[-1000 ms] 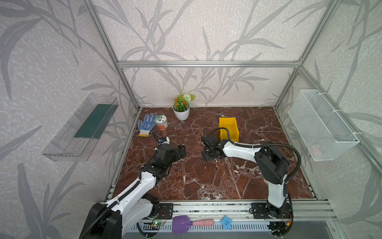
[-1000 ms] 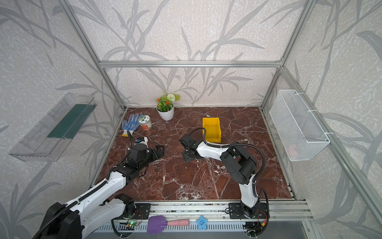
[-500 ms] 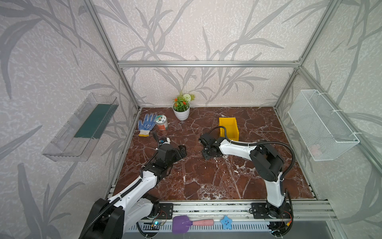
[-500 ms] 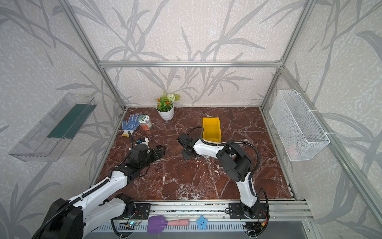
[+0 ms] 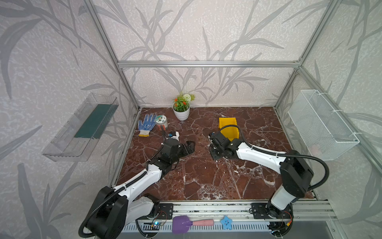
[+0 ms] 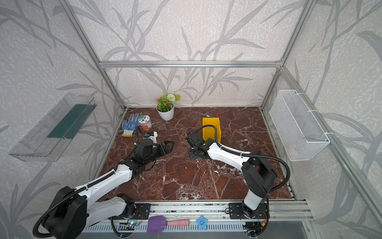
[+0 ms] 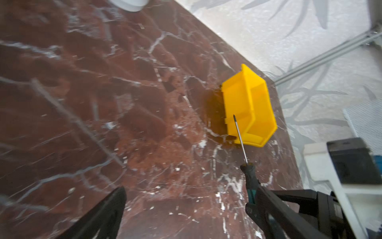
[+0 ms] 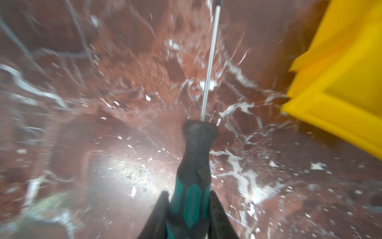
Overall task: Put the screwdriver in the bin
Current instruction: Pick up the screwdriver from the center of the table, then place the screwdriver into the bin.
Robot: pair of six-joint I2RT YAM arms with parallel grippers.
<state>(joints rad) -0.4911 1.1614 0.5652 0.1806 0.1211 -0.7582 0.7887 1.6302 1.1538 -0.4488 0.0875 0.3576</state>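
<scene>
**Right gripper holds the screwdriver, short of the bin**

Your right gripper [image 5: 215, 144] sits just in front of the bin [image 5: 227, 124] in both top views. The left gripper [image 5: 189, 146] hangs wide and empty, farther from the bin.

Left wrist view: one screwdriver [image 7: 250, 175], near the one bin [image 7: 248, 107] and not in it.

Right wrist view: your jaws are clamped on the rear of the teal handle, likely so the shaft goes in first. The bin lies beside the shaft.
</scene>
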